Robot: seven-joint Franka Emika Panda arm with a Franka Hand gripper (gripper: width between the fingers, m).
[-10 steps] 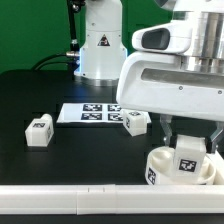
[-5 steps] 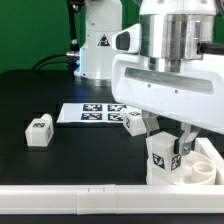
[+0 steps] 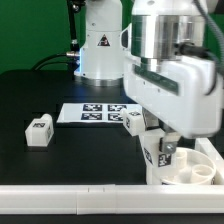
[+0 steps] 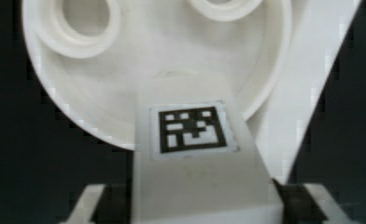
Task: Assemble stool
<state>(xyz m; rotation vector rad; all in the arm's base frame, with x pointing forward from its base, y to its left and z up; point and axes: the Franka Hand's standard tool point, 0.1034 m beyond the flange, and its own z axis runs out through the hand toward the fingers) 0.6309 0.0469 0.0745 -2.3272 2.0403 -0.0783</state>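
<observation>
My gripper [image 3: 163, 150] is shut on a white blocky stool leg [image 3: 158, 156] that bears a black-and-white tag. It holds the leg over the near left part of the round white seat [image 3: 196, 172] at the exterior view's lower right. In the wrist view the leg [image 4: 194, 175] sits between the two fingers [image 4: 102, 203] of my gripper [image 4: 198, 205]. Its tag faces the camera. The seat [image 4: 91, 85] lies behind it with two recessed sockets showing. Whether the leg touches the seat I cannot tell.
Two loose legs lie on the black table, one at the exterior view's left [image 3: 38, 131] and one beside the marker board [image 3: 135, 121]. The marker board [image 3: 88, 113] lies mid-table. A long white rail [image 3: 70, 202] runs along the near edge. The robot base [image 3: 100, 45] stands behind.
The wrist has turned and shifted toward the exterior view's left. The held leg has moved with it, from above the seat's middle to its left part, and now sits tilted.
</observation>
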